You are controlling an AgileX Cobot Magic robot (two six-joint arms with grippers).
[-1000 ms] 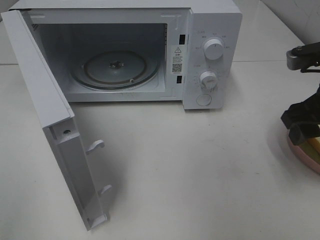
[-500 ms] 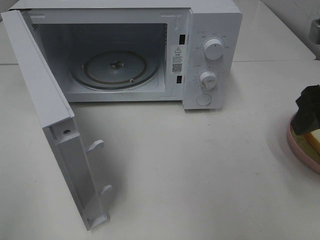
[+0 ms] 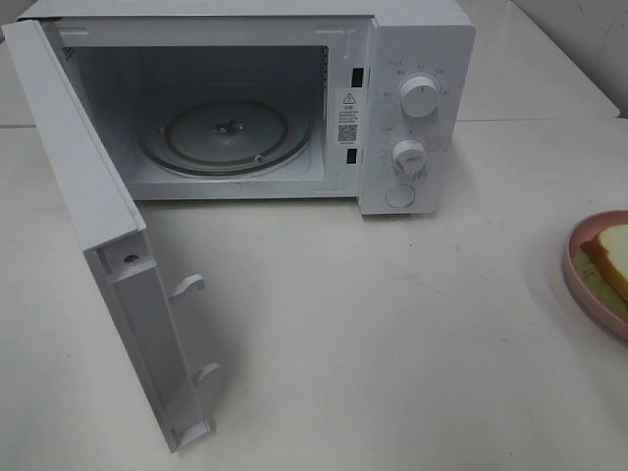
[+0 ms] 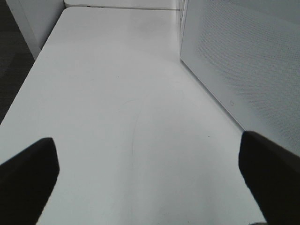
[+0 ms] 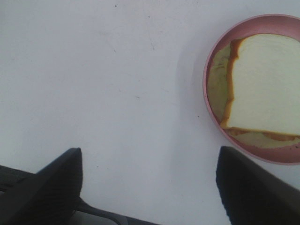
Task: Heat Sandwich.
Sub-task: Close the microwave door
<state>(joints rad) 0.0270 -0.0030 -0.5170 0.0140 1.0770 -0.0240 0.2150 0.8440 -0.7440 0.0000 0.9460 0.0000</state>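
Both grippers wide, empty: left (image 4: pixel 150 180), right (image 5: pixel 150 187). Risk: pinching sandwich (image 5: pixel 265 84) off-centre, spilling filling or dragging plate (image 5: pixel 211 112).

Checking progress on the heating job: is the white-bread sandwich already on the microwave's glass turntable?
No, the white-bread sandwich lies on the round pink plate, and the glass turntable is bare.

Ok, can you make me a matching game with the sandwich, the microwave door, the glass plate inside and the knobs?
Things:
1. sandwich
2. microwave door
3. glass turntable
4. two knobs

Places or states:
A. swung wide open
B. lying on the pink plate
C. on the microwave's front panel, one above the other
D. inside the microwave, nothing on it

Pairs: 1-B, 2-A, 3-D, 4-C
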